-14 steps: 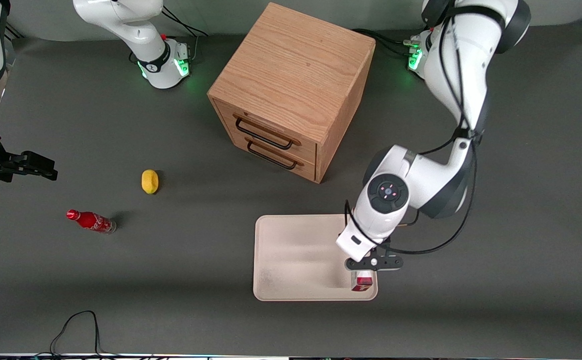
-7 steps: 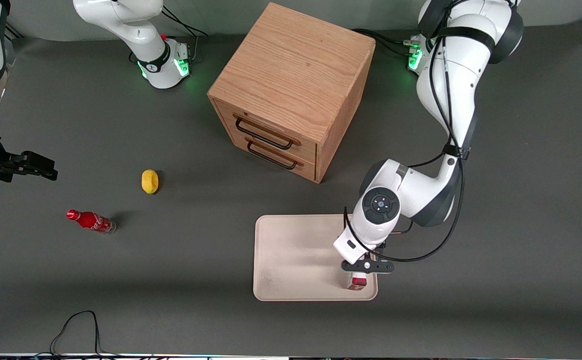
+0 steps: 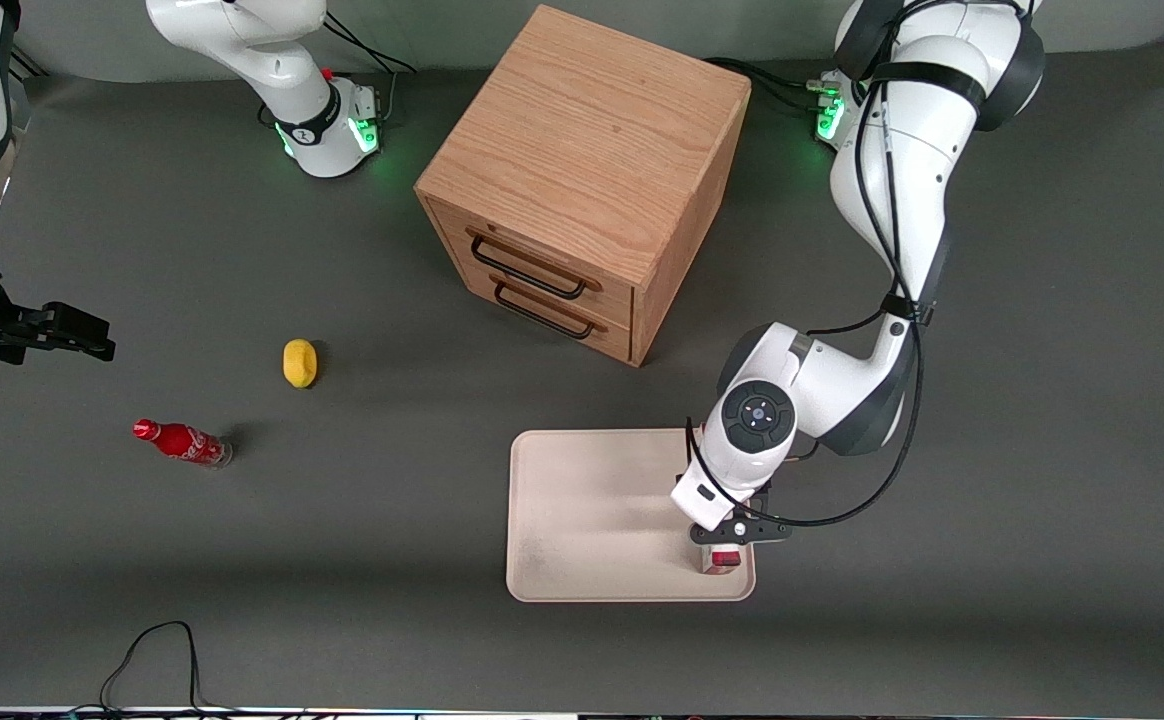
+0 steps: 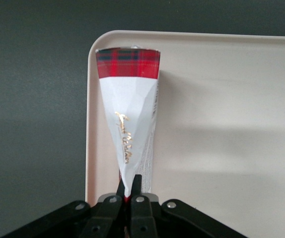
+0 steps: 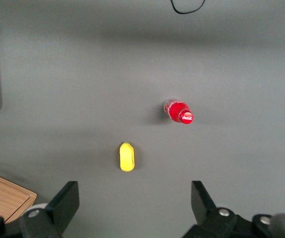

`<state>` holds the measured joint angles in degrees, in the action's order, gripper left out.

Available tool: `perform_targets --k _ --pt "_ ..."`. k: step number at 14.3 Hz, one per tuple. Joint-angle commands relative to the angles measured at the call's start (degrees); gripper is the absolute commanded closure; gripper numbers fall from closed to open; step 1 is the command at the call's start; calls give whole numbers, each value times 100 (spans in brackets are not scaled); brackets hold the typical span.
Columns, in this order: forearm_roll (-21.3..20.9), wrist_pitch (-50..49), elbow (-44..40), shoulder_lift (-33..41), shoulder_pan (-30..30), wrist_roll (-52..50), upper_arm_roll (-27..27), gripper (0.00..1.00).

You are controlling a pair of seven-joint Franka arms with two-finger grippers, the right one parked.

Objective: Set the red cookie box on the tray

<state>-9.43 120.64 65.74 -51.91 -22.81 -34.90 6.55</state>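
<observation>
Lowered since a second ago: gripper (image 3: 725,545) now just over tray (image 3: 592,520) corner, mostly hiding box (image 3: 723,560). From the wrist: fingers (image 4: 120,191) pinching thin cardboard box (image 4: 128,124), tartan end at smooth tray's (image 4: 222,114) rounded corner.

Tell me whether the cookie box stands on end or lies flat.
On end: the gripper pinches the red cookie box upright over the tray corner.

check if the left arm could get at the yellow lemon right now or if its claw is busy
Probably not yet: the claw is shut on the red cookie box, held on end over the tray corner. The lemon lies in the open toward the parked arm's end.
</observation>
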Motion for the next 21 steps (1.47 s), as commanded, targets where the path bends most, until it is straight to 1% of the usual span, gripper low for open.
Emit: perform_targets --k 1,5,7,10,16,19,21 --pt "-208 38 9 40 -30 -201 -4 0" --pt "-165 -277 -17 242 -4 -219 -4 0" --pt "-104 -881 -61 610 -30 -228 22 0" --pt "-103 -1630 -44 1400 -48 -474 48 0" --pt "2 -3106 -44 2851 -39 -378 215 0" --pt "37 -3555 17 3248 48 -177 198 0" --pt "107 -3749 288 3519 345 192 189 0"
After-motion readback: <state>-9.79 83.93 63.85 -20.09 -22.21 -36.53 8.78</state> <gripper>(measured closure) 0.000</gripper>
